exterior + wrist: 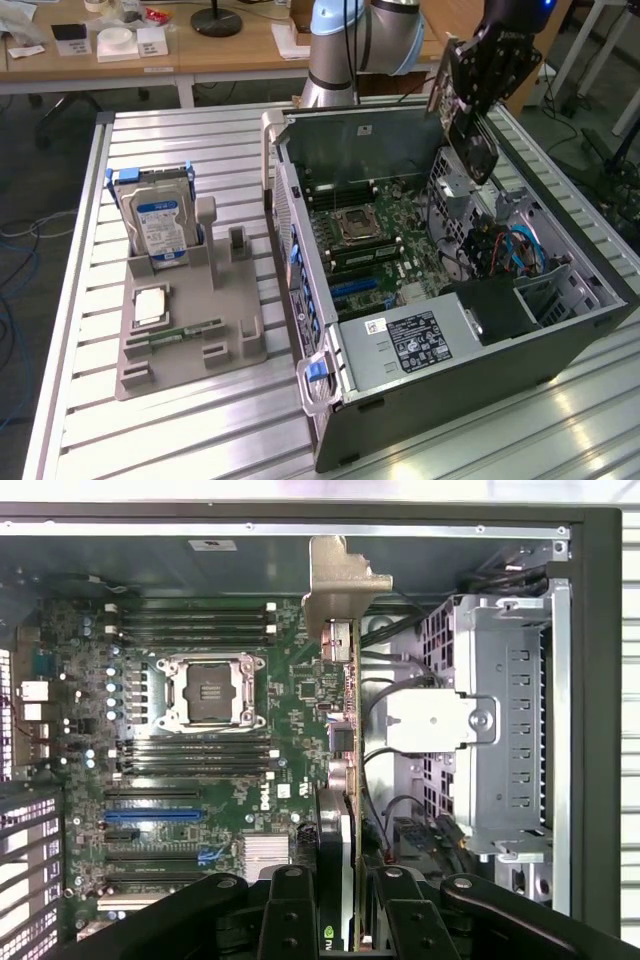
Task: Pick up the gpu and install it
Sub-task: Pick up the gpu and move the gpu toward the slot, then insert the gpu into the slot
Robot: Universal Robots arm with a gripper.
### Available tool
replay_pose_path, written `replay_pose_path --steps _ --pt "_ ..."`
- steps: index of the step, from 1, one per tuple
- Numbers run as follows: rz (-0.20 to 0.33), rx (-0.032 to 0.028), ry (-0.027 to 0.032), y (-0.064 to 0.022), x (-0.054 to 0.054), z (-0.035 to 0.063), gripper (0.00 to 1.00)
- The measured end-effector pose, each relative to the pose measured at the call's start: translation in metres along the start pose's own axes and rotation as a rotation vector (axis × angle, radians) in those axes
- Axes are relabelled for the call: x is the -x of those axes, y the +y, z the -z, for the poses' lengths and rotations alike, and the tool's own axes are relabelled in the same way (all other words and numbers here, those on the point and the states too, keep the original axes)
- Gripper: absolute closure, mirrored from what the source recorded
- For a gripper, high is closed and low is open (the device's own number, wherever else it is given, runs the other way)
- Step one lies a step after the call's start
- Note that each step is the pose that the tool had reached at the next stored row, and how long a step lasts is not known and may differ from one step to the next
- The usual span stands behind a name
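The black two-fingered gripper (345, 895) is clamped on one end of the gpu (346, 650), a thin flat card with a black face, brownish board and silver metal end bracket. The card's long axis runs straight out from the fingers, bracket end farthest away. In the exterior view it hangs at the upper right of the frame, above the drive-cage end of the open dark grey computer case (470, 385). Beyond it lies the green motherboard (385, 255). Its long blue slot (355, 290) sits lower, toward the exterior view's left, and the card is not yet seated.
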State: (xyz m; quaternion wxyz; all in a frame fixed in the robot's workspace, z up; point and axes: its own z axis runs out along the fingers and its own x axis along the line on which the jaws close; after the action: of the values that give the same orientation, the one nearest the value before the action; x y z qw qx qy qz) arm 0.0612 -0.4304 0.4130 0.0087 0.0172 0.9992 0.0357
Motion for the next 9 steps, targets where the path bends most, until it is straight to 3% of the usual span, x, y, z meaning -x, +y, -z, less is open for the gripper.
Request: replay_pose_path --steps 9 --pt "0.0 0.0001 -0.0001 -0.0009 0.0014 0.0 0.73"
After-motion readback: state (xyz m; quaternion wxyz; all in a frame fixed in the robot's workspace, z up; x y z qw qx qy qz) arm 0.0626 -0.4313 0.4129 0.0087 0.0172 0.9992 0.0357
